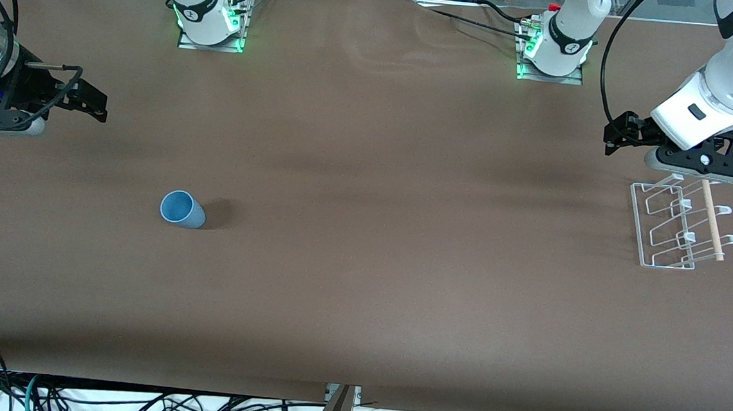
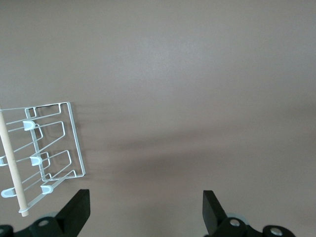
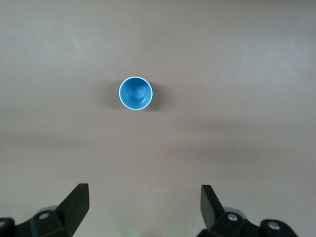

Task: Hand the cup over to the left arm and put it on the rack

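Observation:
The light-blue cup [image 1: 182, 209] stands upright and alone on the brown table, toward the right arm's end; it also shows in the right wrist view [image 3: 136, 93], mouth up. My right gripper [image 1: 93, 104] hangs open and empty above the table at that end, well apart from the cup; it also shows in its own wrist view [image 3: 143, 200]. The wire rack [image 1: 681, 227] with its wooden dowel [image 1: 712, 220] sits at the left arm's end and shows in the left wrist view [image 2: 47, 150]. My left gripper [image 1: 699, 164] is open and empty high above the bare table beside the rack.
The two arm bases [image 1: 211, 24] [image 1: 554, 54] stand along the table's edge farthest from the front camera. Cables lie off the table's near edge [image 1: 133, 402]. The brown table [image 1: 403, 234] stretches bare between cup and rack.

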Tool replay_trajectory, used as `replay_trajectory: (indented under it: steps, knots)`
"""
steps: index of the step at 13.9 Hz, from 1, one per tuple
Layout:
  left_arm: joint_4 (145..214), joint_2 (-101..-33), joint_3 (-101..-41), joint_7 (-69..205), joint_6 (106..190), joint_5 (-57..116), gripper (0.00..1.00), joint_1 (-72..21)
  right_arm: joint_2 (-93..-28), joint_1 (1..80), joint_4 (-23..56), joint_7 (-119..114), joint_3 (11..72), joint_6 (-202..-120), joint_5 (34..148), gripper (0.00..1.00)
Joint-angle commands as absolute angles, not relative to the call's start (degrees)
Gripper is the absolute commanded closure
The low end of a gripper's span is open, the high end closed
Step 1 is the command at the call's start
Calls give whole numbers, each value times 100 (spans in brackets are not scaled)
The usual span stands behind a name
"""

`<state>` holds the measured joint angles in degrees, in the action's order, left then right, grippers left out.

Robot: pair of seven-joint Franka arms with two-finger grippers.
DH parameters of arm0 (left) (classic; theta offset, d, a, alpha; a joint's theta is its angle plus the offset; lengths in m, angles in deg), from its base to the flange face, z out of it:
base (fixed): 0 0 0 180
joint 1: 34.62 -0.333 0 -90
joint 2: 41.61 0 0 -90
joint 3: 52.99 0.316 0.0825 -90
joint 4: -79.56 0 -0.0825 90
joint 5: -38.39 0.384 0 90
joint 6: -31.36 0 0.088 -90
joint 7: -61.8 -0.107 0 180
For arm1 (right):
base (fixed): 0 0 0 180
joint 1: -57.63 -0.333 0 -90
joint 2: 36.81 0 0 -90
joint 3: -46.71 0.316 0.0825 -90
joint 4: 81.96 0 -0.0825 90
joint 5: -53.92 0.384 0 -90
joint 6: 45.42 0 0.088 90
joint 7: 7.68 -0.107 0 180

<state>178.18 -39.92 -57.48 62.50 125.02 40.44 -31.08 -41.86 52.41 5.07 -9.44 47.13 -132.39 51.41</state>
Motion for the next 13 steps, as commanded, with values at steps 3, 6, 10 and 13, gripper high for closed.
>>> replay_trajectory:
  steps: [3,6,10,13]
  knots:
    - [17747,-3959,-5782,6259,12391,3954,0,-3137,-4270,5323,303,-935,4758,-13147,5093,0]
    - [17747,-3950,-5826,6259,12391,3954,0,-3128,-4261,5323,303,-979,4758,-13155,5102,0]
    - [17738,-3959,-5853,6259,12444,3954,0,-3128,-4261,5315,321,-988,4767,-13260,5058,0]
    - [17738,-3968,-5844,6259,12470,3954,0,-3137,-4375,5315,452,-971,4767,-13453,5049,0]
